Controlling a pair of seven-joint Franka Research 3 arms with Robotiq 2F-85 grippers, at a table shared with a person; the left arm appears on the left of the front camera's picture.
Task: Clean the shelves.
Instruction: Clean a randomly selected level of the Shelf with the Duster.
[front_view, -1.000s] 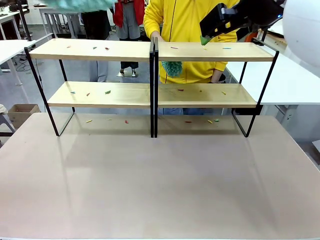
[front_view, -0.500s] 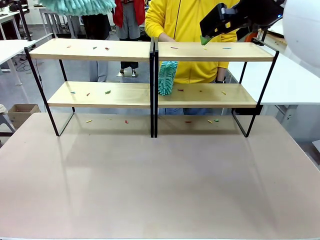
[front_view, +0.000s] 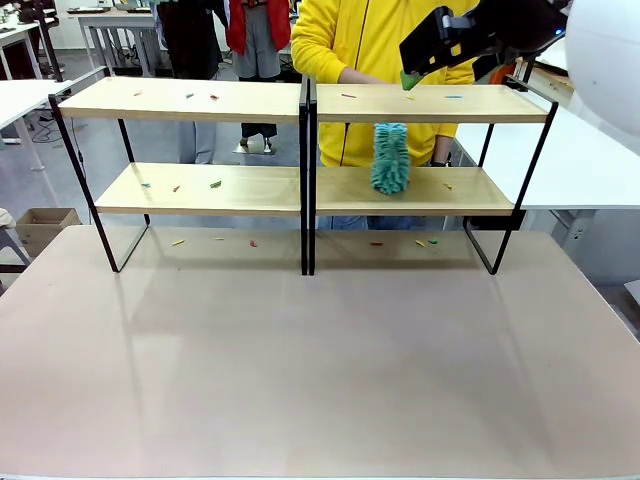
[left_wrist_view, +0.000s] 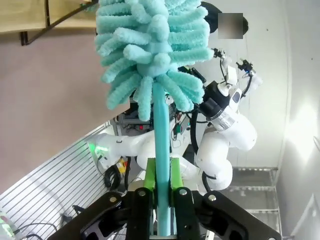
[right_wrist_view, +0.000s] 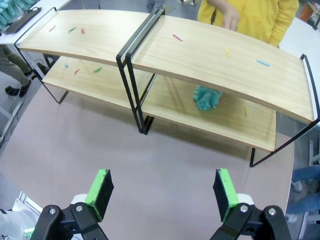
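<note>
The shelves (front_view: 250, 190) stand side by side across the far part of the pinkish table (front_view: 320, 380), their black middle posts touching. Small coloured scraps (front_view: 215, 184) lie on all four boards and on the table under them. They may be bits of paper or plastic, too small to tell.

Behind the right-hand rack stands a person (front_view: 370, 40) in a yellow jacket, partly hidden by the boards and posts. This person holds a second duster (front_view: 390, 158), teal and fluffy, down on that rack's lower board.

The right arm hangs over the right end of the upper board, in front of the person's side. The right gripper (right_wrist_view: 162, 175) looks down on the racks with its jaws wide apart and nothing between the green pads. The left gripper (left_wrist_view: 162, 170) has its jaws clamped on the handle of a teal duster (left_wrist_view: 150, 45), head pointing away from the wrist.

A cardboard box (front_view: 45, 225) sits on the floor at the left, beside a white side table (front_view: 20, 95).
</note>
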